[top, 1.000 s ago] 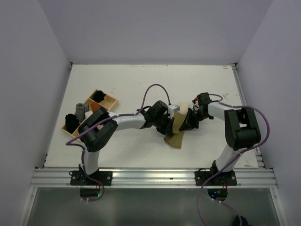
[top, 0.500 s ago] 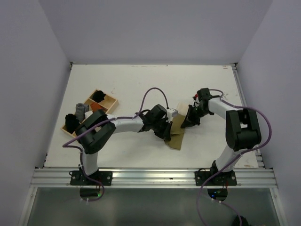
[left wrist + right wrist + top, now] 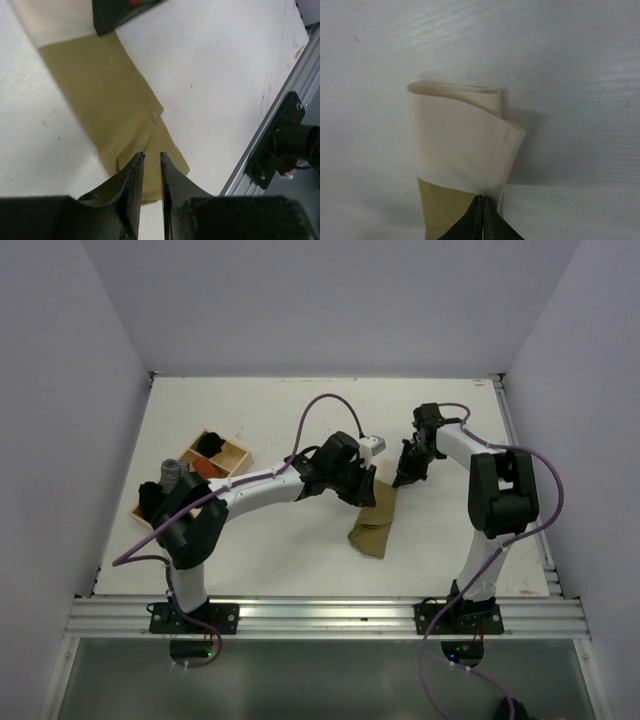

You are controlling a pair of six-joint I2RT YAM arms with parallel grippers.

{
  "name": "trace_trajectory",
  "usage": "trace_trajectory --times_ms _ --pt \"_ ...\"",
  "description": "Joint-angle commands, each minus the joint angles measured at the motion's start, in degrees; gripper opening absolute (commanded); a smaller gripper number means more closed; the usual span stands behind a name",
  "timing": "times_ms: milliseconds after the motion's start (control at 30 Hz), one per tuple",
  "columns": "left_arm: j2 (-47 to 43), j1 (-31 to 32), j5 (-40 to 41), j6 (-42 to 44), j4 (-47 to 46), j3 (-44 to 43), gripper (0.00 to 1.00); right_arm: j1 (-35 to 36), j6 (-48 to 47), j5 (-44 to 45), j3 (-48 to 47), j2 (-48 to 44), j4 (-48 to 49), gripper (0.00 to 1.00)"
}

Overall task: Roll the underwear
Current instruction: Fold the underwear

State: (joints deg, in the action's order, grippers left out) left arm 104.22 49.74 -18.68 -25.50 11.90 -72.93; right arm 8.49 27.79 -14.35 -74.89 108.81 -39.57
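The underwear (image 3: 374, 525) lies as a long olive-khaki strip on the white table, flat in the left wrist view (image 3: 107, 95). Its far end is a cream band curled over into a loose loop (image 3: 460, 140). My right gripper (image 3: 408, 473) is at that end; its tips (image 3: 483, 198) are shut where the cream edge meets the olive, pinching the cloth. My left gripper (image 3: 364, 487) hovers above the strip. Its jaws (image 3: 152, 155) stand a narrow gap apart with nothing between them, pointing along the olive part toward its near end.
A wooden tray (image 3: 236, 452) with compartments sits at the left, holding black, grey and orange-red bundles. An aluminium rail (image 3: 320, 615) runs along the near table edge, also seen at the lower right of the left wrist view (image 3: 280, 120). Walls close in the table's sides and back.
The left gripper let go of the olive cloth, opened a little and drew back toward the far side. The right gripper moved farther away toward the cream end, leaving the strip stretched out.
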Motion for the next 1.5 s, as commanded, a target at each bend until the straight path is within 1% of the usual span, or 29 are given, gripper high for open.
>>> trace_trajectory --times_ms 0,33,100,267,367,433,467,533,567,633,667,733,833,933,967,1067,1100,1167,1233,1300,1367,1467 --pt "5.36 -0.61 -1.62 -0.07 1.55 -6.96 0.23 -0.23 -1.6 6.0 -1.84 2.18 -1.91 0.0" --pt "7.11 -0.34 -1.8 -0.25 1.63 -8.45 0.23 -0.32 -1.95 6.43 -1.66 2.37 -2.09 0.0" --pt "8.18 0.71 -0.57 -1.04 1.37 -8.73 0.23 -0.32 -2.65 7.49 -2.18 2.19 -2.35 0.0" --pt "10.29 1.24 -0.57 -4.12 0.14 -6.53 0.23 -0.32 -3.88 7.14 -6.13 0.61 -4.28 0.0" --pt "10.56 1.15 0.56 -5.0 -0.56 -4.07 0.23 -0.32 -4.85 6.35 -9.82 1.66 -5.6 0.02" --pt "11.08 1.24 1.45 -4.91 0.49 -3.1 0.23 -0.32 -6.6 4.16 -12.1 3.32 -5.78 0.08" --pt "11.17 1.24 1.71 -4.91 0.67 -2.66 0.22 -0.32 -7.13 3.46 -12.73 3.68 -6.04 0.17" --pt "11.26 1.24 2.06 -4.74 0.67 -1.7 0.22 -0.32 -9.85 1.18 -14.83 4.91 -6.74 0.28" --pt "11.18 1.24 2.15 -4.65 0.67 -1.35 0.22 -0.32 -10.99 0.64 -15.54 5.35 -7.18 0.35" --pt "11.09 1.24 2.68 -3.86 0.84 -0.47 0.22 -0.4 -13.63 -0.76 -17.04 5.44 -7.36 0.42" --pt "11.17 1.24 3.55 -2.82 1.8 -0.29 0.22 -0.49 -14.51 -1.2 -17.74 5.97 -8.14 0.48" --pt "10.48 1.24 5.39 -1.76 3.03 1.03 0.22 -0.93 -16.62 -1.21 -19.5 6.32 -9.29 0.51" --pt "6.62 0.8 10.22 1.32 4.27 4.97 0.22 -1.9 -18.21 -1.82 -20.82 6.5 -11.66 0.52" --pt "1.96 -0.86 13.39 5.36 3.74 8.76 0.25 -2.25 -18.04 -2.0 -21.61 5.62 -12.55 0.51" --pt "1.16 -1.39 14.19 7.46 3.83 9.11 0.25 -2.25 -17.51 -2.69 -21.7 5.1 -12.72 0.51" --pt "-1.21 -4.64 14.29 9.76 3.39 8.42 0.29 -2.16 -15.93 -4.63 -22.14 4.39 -12.02 0.51" --pt "-2.17 -5.6 13.93 9.85 3.48 7.02 0.29 -2.08 -15.66 -5.16 -21.88 4.3 -11.58 0.51" --pt "-3.23 -7.19 13.49 9.42 4.18 5.35 0.31 -1.81 -15.31 -6.21 -21.7 4.47 -10.36 0.51" --pt "-4.55 -7.2 13.06 8.28 5.23 3.41 0.33 -0.94 -16.01 -8.14 -22.22 5.62 -10.61 0.5" --pt "-5.52 -7.2 12.79 5.64 6.55 2.61 0.33 1.08 -18.03 -8.07 -23.28 5.88 -11.4 0.5" --pt "-6.14 -7.2 14.45 2.49 9.45 3.4 0.32 3.27 -20.13 -7.45 -23.54 5.36 -11.58 0.5" --pt "-8.5 -7.28 15.34 -1.38 11.91 6.55 0.31 4.08 -20.5 -6.31 -24.16 5.96 -11.93 0.51"
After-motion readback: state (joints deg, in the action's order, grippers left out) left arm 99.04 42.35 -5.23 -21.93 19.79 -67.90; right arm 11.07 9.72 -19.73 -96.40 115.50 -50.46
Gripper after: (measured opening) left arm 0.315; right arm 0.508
